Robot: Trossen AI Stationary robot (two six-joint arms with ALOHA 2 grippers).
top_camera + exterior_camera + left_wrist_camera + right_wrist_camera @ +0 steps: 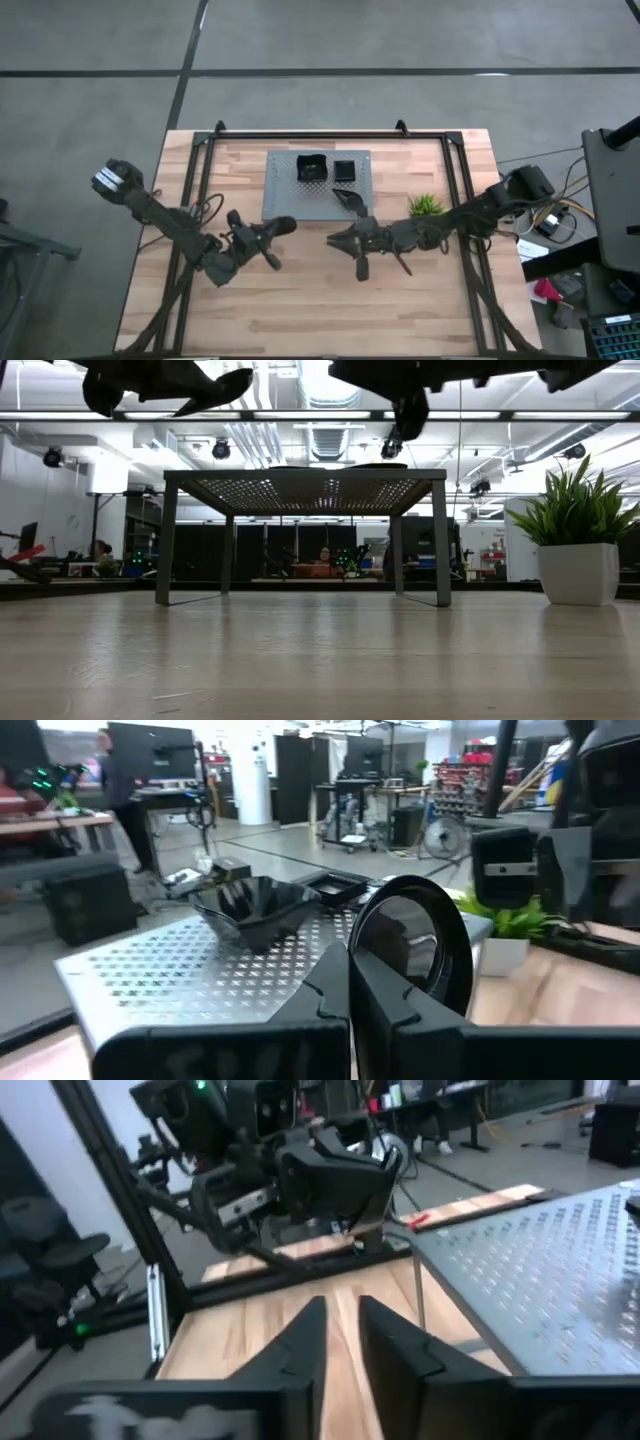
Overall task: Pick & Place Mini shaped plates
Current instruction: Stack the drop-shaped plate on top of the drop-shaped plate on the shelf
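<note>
- Left gripper (285,226) is clamped on a round black plate (415,945), held above the table beside the rack (285,205).
- Right gripper (335,239) – fingers slightly parted, empty.
- Three plates (312,167) sit on the rack.

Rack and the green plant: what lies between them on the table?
In the high view, a teardrop plate sits at the grey perforated rack's corner; beyond it only bare wood up to the green plant.
</note>
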